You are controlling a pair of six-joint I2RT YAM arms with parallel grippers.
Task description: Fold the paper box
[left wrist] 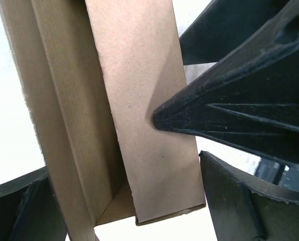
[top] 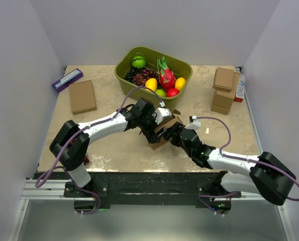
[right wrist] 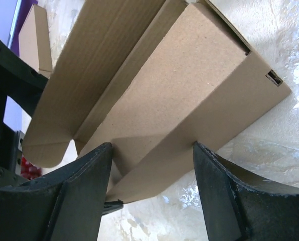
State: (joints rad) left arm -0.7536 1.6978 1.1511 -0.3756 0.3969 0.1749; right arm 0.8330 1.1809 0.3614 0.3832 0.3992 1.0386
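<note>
The paper box (top: 163, 132) is a half-folded piece of brown cardboard in the middle of the table, between my two grippers. My left gripper (top: 152, 123) is at its left side. In the left wrist view the left gripper (left wrist: 123, 168) stands open, with an upright flap of the paper box (left wrist: 144, 100) in the gap and not pinched. My right gripper (top: 172, 132) reaches in from the right. In the right wrist view the right gripper (right wrist: 152, 146) stands part open at the paper box (right wrist: 189, 75), which has one flap raised.
A green basket (top: 123, 75) of toy fruit stands at the back centre. A flat brown box (top: 83, 96) and a purple box (top: 67, 79) lie at the back left. Stacked small brown boxes (top: 225, 90) stand at the back right.
</note>
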